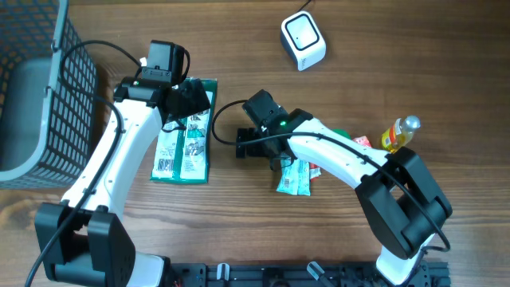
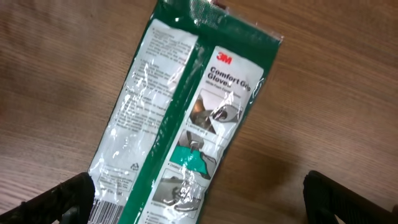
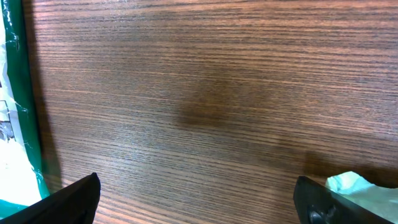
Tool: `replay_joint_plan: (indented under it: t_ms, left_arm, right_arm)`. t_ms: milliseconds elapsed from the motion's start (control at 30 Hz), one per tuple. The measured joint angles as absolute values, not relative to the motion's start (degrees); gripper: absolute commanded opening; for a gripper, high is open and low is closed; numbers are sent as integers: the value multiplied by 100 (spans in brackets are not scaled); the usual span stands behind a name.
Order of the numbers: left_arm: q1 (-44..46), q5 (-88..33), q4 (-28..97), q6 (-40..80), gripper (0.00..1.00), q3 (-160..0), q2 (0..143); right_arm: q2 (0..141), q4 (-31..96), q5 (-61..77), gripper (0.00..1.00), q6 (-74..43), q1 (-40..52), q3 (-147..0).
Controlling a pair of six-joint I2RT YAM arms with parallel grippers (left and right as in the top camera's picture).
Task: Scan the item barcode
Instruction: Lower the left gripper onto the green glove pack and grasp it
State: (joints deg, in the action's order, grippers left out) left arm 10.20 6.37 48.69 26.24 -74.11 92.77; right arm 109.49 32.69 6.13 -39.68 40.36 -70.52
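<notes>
On the wooden table (image 1: 446, 80), left of centre, a flat green-and-white packet of gloves (image 1: 185, 142), printed side up, long edge running away toward the far side. Directly above its far end, the left gripper (image 1: 188, 99), jaws spread wide and holding nothing; from the left wrist camera, the same packet (image 2: 180, 118) lying between the two dark tips of that gripper (image 2: 202, 202), with fine barcode-like lines at its lower left corner. Just right of the packet, over bare wood, the right gripper (image 1: 243, 143), also wide open and empty. Toward the far edge, right of centre and well apart from the packet, a small white scanner (image 1: 303, 41). Under the right arm, a smaller green-and-white sachet (image 1: 293, 178); further right, a yellow bottle (image 1: 397, 134). At far left, a dark mesh basket (image 1: 76, 72).
</notes>
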Motion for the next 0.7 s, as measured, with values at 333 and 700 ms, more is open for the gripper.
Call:
replay_joint_plan:
  t_ms: [333, 700]
  left_arm:
    - [764, 2078, 4838, 2626, 69, -7411, 9277]
    - [327, 1931, 4497, 2582, 4, -7297, 10143]
  right_arm:
    - [10949, 3267, 613, 100, -3968, 4036, -7052]
    - [10949, 3253, 613, 100, -3968, 4036, -7052]
